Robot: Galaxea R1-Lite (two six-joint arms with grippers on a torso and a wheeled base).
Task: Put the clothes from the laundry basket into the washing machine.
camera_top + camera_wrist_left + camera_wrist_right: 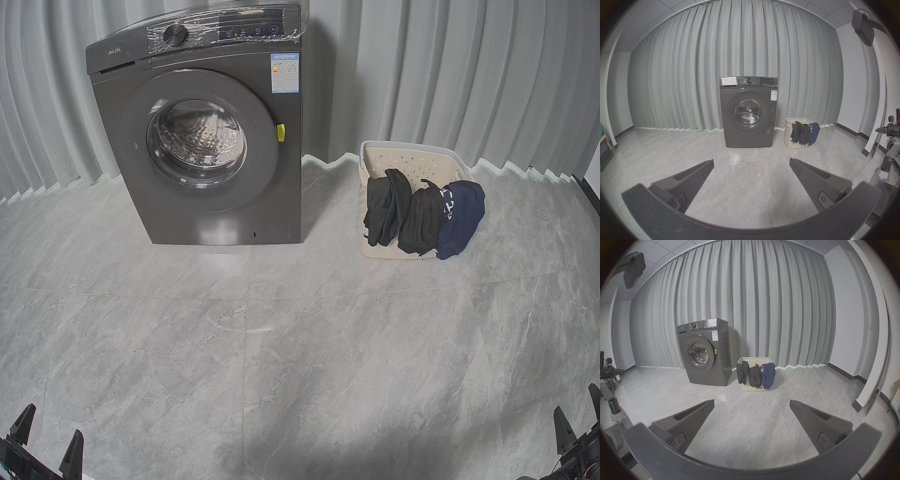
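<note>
Grey tiled floor (300,350): glossy and wide, both arms low at its near edge, well apart from the machine and the basket.
Washing machine (200,187): a dark grey front-loader, upright against the curtain, on the left side of the head view.
Door (197,142): round porthole with the steel drum showing through the glass. It looks shut, though from this far back I can't be sure of the latch.
Laundry basket (412,153): cream and perforated, on the floor just beside the machine, on the robot's right of it.
Clothes (422,219): here they are, three pieces draped over the basket's near rim and hanging down its front.
Black garment (386,206): the one nearest the machine, folded over the rim.
Dark garment (417,232): in the middle, touching both neighbours.
Navy garment (462,215): at the basket's right corner, spilling down the outside.
Left gripper (751,161): fingers spread wide with nothing between them, facing the machine.
Right gripper (751,401): fingers wide apart too and empty, looking across bare floor towards the basket.
Curtain (450,75): pale, pleated, running along the far wall.
</note>
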